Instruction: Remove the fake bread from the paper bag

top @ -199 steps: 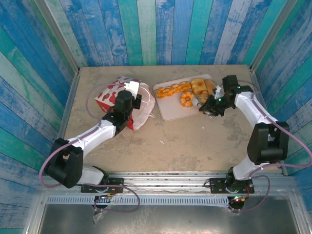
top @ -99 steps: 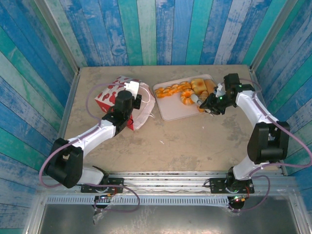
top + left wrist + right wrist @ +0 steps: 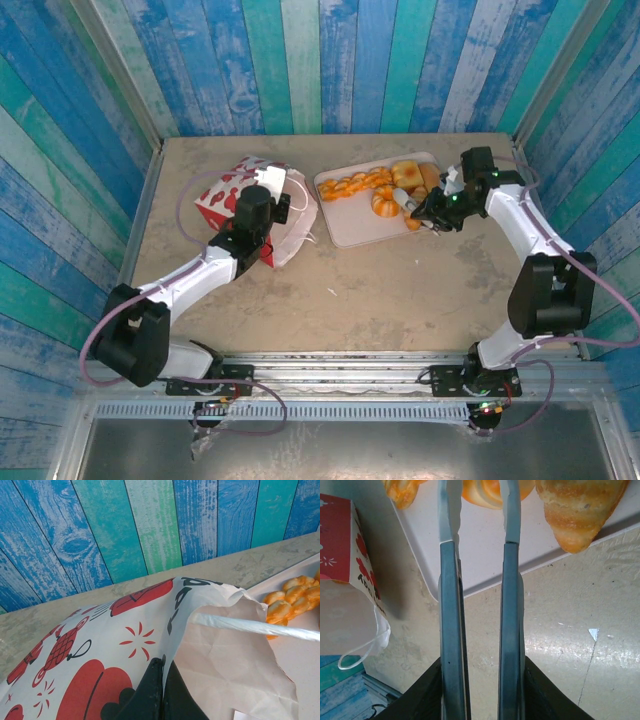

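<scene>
Left gripper [image 3: 163, 675] pinched on the mouth edge of the paper bag [image 3: 100, 630], bag far-left. Right gripper [image 3: 432, 212] clamps metal tongs [image 3: 449, 605], tips narrowly apart over tray [image 3: 345, 228]. Fake bread [image 3: 383, 202] on tray. Bare table [image 3: 380, 290] near side.

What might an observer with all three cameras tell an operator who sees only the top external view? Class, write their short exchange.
Operator: Is anything actually held on the left?
Observer: Yes. In the left wrist view the left gripper is pinched shut on the open edge of the paper bag.
Operator: And on the right, is the tool squeezed shut?
Observer: No. In the right wrist view the right gripper clasps the metal tongs, but their arms stand apart, with the tips over the white tray at an orange roll.
</scene>
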Action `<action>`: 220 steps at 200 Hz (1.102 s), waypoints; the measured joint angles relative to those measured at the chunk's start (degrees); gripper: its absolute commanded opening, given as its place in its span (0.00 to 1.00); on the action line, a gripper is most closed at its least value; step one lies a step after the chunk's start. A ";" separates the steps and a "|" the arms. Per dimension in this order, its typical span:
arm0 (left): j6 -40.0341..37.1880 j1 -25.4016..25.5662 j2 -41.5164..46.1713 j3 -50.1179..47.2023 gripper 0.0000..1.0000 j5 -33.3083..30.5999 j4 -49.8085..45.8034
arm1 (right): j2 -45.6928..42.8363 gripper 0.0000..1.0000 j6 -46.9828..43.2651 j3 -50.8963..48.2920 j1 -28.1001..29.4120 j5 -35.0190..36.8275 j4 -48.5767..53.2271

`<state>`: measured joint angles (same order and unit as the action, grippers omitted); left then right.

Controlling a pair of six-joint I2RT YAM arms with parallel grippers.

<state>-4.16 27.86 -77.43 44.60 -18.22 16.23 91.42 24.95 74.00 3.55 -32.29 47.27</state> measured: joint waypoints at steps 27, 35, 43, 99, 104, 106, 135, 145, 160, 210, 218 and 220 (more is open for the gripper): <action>-0.81 0.00 0.35 -0.13 0.00 1.36 0.09 | -3.41 0.36 0.02 0.00 0.04 -0.85 0.09; -1.25 0.00 0.39 -0.33 0.00 1.88 0.31 | -4.72 0.35 0.09 -0.02 0.28 -1.38 0.07; -1.75 0.00 0.44 -0.59 0.00 2.58 0.61 | -6.12 0.34 0.17 -0.11 0.68 -1.81 0.02; -3.93 0.00 0.46 -1.01 0.00 4.46 1.51 | -13.90 0.34 2.05 -1.22 12.72 -4.20 -0.72; -4.04 0.00 0.46 -0.98 0.00 4.70 1.51 | -14.27 0.33 2.34 -1.49 13.84 -4.28 -0.83; -4.07 0.00 0.46 -0.98 0.00 4.72 1.51 | -14.43 0.34 2.34 -1.64 14.27 -4.35 -0.92; -4.70 0.00 0.46 -0.92 0.00 5.29 1.51 | -15.32 0.33 3.41 -3.08 19.78 -3.96 -1.29; -4.85 0.00 0.46 -0.85 0.00 5.33 1.51 | -15.28 0.33 3.65 -3.39 21.81 -3.39 -1.55; -4.94 0.00 0.46 -0.83 0.00 5.53 1.53 | -14.95 0.33 4.02 -3.52 24.94 -2.58 -2.05; -4.87 0.00 0.46 -0.83 0.00 7.85 1.97 | -9.14 0.33 5.40 -2.97 30.05 0.24 -7.23; -4.85 0.00 0.46 -0.83 0.00 8.11 2.05 | -7.67 0.33 5.70 -2.43 30.67 0.96 -8.15; -4.85 0.00 0.46 -0.83 0.00 8.20 2.08 | -7.21 0.33 5.75 -2.27 30.91 1.11 -8.44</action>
<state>-9.02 27.86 -76.97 43.77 -10.02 18.31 84.20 30.70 71.72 34.46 -31.18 38.83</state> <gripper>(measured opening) 0.048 0.332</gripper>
